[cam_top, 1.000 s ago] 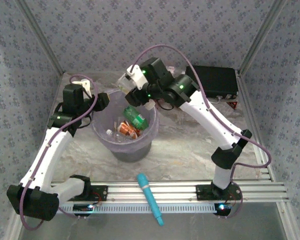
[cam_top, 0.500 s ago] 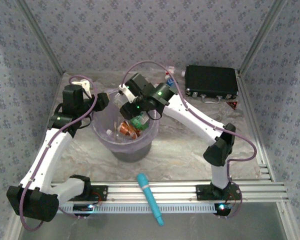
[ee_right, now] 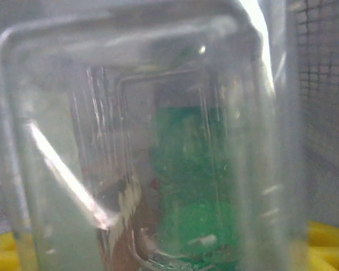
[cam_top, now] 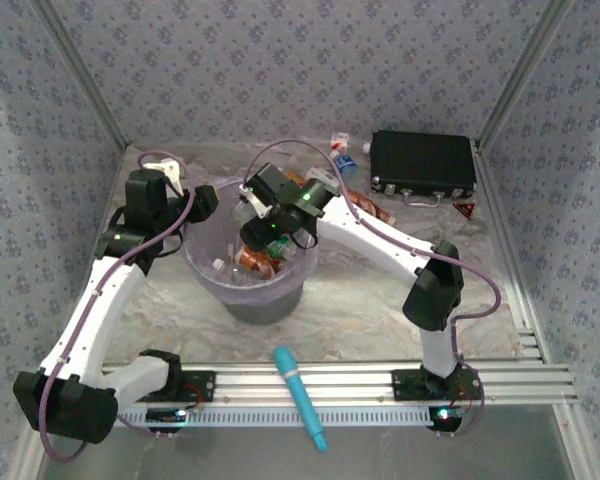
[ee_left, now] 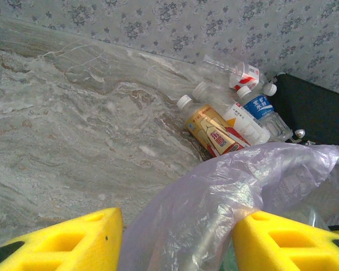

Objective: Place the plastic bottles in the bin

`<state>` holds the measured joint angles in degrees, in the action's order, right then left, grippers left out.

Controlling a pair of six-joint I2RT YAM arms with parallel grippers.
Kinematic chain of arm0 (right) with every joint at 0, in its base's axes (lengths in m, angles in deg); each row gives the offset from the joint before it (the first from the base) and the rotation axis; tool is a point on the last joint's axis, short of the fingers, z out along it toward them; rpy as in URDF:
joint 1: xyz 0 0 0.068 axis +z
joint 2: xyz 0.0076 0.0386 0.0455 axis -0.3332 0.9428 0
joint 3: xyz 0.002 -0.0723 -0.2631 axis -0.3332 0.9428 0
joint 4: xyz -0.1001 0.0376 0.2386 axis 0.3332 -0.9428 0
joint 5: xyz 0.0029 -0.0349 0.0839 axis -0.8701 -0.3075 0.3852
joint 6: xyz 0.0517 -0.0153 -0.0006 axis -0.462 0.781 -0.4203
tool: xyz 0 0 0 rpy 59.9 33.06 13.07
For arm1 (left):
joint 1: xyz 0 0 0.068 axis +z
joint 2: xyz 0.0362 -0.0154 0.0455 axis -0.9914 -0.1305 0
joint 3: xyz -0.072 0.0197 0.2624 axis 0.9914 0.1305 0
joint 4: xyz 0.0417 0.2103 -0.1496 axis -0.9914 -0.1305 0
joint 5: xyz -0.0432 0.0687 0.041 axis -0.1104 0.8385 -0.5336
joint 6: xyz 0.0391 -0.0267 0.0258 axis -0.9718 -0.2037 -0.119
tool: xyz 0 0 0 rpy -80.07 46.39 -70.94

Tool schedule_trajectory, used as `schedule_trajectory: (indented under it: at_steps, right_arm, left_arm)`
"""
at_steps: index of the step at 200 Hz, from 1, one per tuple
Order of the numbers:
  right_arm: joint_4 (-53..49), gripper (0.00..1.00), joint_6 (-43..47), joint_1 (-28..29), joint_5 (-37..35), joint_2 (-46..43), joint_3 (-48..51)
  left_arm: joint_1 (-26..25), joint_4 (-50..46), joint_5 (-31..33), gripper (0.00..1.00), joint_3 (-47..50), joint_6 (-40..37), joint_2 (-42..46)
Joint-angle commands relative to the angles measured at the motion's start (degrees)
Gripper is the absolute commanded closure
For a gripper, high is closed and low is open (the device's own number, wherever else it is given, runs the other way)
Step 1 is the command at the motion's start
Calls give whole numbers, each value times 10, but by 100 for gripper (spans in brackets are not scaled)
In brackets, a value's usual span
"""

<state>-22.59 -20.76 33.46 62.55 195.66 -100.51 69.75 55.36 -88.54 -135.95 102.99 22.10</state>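
Descent: the right gripper [cam_top: 260, 240] has dropped into the bin [cam_top: 205, 270], green-labelled bottle [ee_right: 186, 192] just ahead; we cannot tell its grip, yet another bottle looks nearly binned.

Veined marble table [cam_top: 370, 290]: lilac bin [cam_top: 268, 298] at centre, plastic bottles [cam_top: 364, 204] and black case [cam_top: 423, 163] at back, teal stick [cam_top: 300, 396] in front.

soft light from above, small shadows, and the clear bottle [ee_right: 158, 158] up close looks blurry with white glare.
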Motion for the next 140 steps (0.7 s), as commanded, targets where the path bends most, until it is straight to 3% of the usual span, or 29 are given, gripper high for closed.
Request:
schedule_trajectory:
  at_steps: [1, 17, 81, 140]
  right_arm:
    - [-1, 13, 11, 4, -12, 4, -3]
    - [-3, 0, 28, 9, -13, -1, -8]
    - [-10, 1, 92, 38, -34, -61, -49]
    - [9, 0, 151, 22, -62, -139, -53]
  left_arm:
    - [2, -7, 9, 47, 9, 7, -3]
    - [2, -7, 8, 47, 8, 8, -4]
    - [2, -9, 7, 46, 2, 6, -5]
    - [2, -9, 5, 46, 1, 6, -7]
